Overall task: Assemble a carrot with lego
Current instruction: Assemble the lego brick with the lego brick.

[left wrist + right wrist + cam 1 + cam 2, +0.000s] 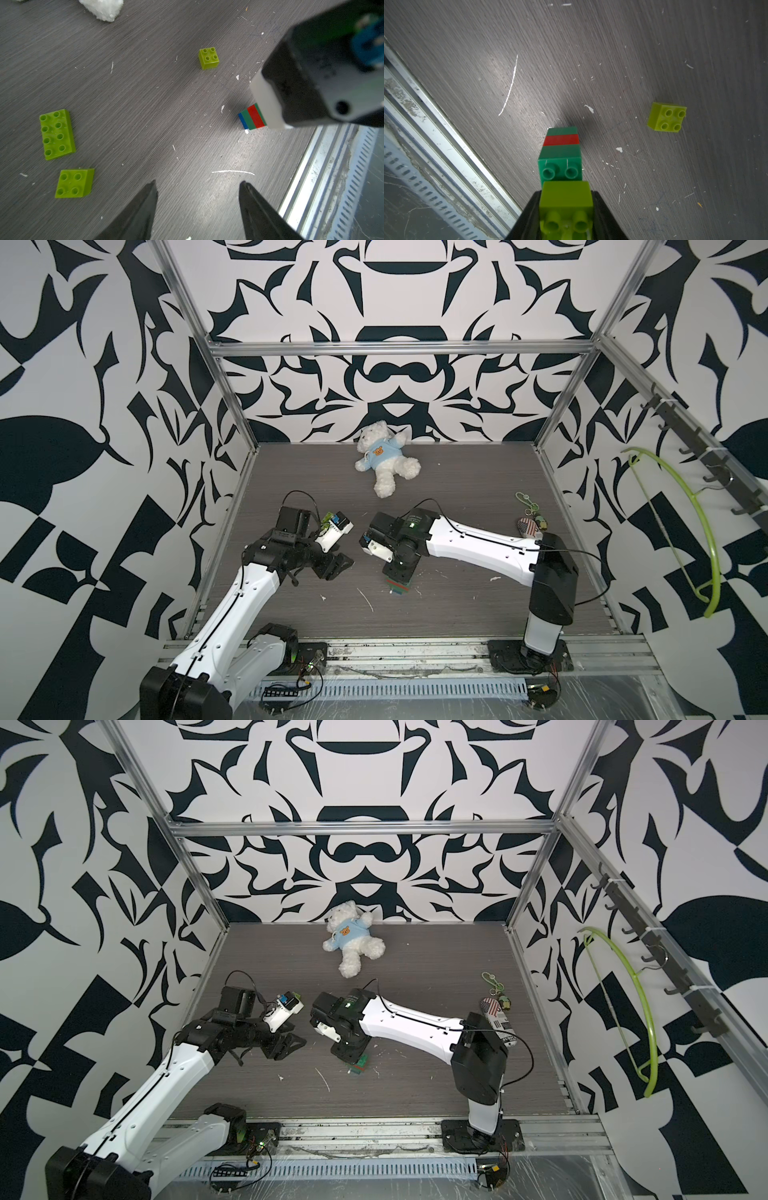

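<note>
Clamping the lime-green top of the green-red-blue banded plastic brick carrot (560, 153), the right gripper (564, 199) holds it tip-down at six o'clock from the white plush teddy bear (384, 456); the left gripper (197, 182) gapes empty.

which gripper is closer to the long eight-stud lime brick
Left. The left gripper hovers open near the long lime brick; the right gripper is farther off, shut on the partly built carrot.

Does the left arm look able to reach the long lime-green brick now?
Probably yes: the left gripper is open and empty, and the long lime-green brick lies studs-up with nothing on it, apart from the nearest square lime brick.
</note>
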Available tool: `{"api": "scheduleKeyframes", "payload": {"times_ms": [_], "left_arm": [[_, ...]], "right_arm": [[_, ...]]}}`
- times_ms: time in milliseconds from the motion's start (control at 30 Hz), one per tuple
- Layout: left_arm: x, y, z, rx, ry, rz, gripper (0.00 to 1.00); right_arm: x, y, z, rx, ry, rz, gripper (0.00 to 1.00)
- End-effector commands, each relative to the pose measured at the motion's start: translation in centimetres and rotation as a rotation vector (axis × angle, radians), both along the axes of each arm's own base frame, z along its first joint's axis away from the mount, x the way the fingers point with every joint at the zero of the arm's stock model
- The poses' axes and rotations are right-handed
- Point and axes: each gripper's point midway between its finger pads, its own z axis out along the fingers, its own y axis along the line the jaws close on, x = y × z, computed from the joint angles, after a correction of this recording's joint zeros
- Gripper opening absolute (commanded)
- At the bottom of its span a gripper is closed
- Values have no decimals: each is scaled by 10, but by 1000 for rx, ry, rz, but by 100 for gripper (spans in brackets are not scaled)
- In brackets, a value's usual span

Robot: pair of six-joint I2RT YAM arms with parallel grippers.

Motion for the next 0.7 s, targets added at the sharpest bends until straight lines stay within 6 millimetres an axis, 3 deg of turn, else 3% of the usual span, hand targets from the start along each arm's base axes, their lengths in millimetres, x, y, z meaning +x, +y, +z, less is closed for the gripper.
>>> {"api": "scheduleKeyframes", "payload": {"times_ms": [0,400,667], "left_arm": [[-2,1,-5,0,22,7,69],[-2,0,-4,-6,23,1,69],[-2,0,-5,-6,23,4,69]], "right_arm": [[-4,-1,8,0,9,-7,37],[-7,2,12,18,21,3,37],[-4,-4,-3,-31,12,-14,37]]}}
